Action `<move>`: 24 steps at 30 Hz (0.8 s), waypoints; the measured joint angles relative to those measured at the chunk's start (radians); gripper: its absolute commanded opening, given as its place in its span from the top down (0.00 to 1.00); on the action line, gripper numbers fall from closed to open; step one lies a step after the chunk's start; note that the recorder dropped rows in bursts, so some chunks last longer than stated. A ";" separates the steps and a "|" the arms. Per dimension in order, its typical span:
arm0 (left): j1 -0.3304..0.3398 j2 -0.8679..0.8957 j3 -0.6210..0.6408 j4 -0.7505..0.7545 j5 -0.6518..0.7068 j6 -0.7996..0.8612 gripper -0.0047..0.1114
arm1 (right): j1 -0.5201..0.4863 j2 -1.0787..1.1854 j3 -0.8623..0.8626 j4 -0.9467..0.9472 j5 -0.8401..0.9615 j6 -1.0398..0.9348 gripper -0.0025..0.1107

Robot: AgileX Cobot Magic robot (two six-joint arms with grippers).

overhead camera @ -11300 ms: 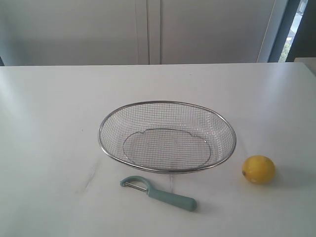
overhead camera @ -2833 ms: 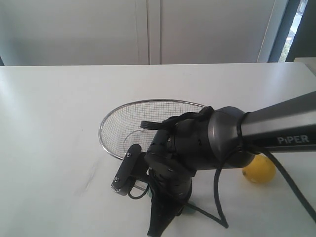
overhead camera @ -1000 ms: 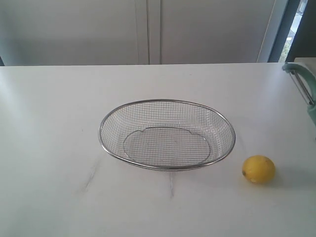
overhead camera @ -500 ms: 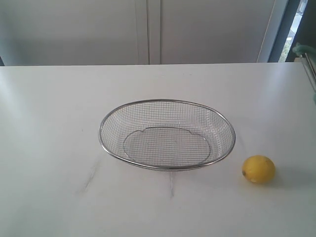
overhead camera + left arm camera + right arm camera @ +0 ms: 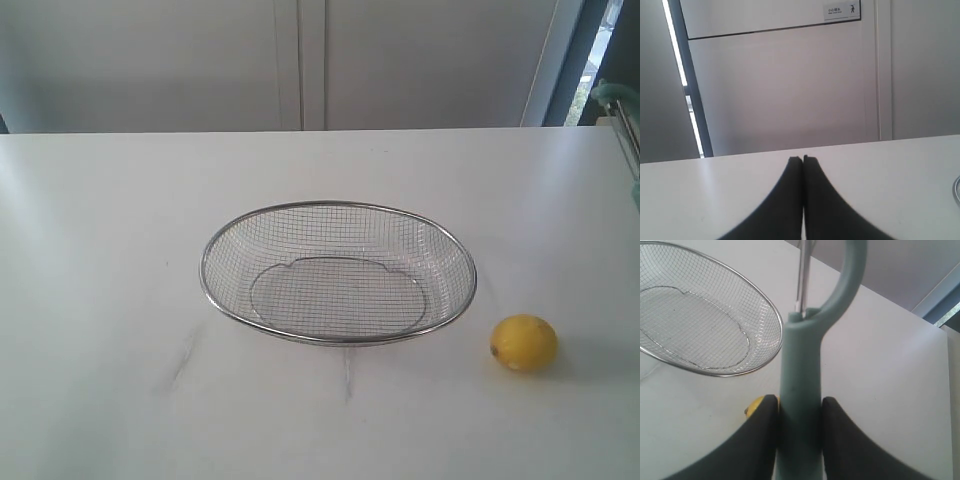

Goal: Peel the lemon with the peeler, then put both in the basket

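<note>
Though apart, one lemon [image 5: 523,343] (one basket [image 5: 338,341], peeler [image 5: 800,370])

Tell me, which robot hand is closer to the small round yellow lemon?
Right. The right gripper, clamping the pale teal plastic peeler, hangs over the table with the yellow lemon peeking out beside its finger. The left gripper, shut, shows no lemon in its view.

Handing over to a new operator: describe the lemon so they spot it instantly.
On the white table, find the wide silver wire-mesh basket. To its right in the exterior view sits the small round bright-yellow lemon, clear of the rim and the only yellow thing there.
</note>
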 measured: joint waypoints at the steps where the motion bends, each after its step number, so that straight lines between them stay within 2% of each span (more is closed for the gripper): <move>1: 0.000 0.000 0.000 0.000 -0.004 0.000 0.96 | 0.000 0.000 0.000 0.000 0.000 0.000 0.98; 14: 0.000 0.000 0.000 -0.004 -0.063 -0.009 0.96 | 0.000 0.000 0.000 0.000 0.000 0.004 0.98; 24: 0.000 -0.001 0.000 -0.004 -0.341 -0.246 0.96 | 0.000 0.000 0.000 0.000 0.000 0.018 0.98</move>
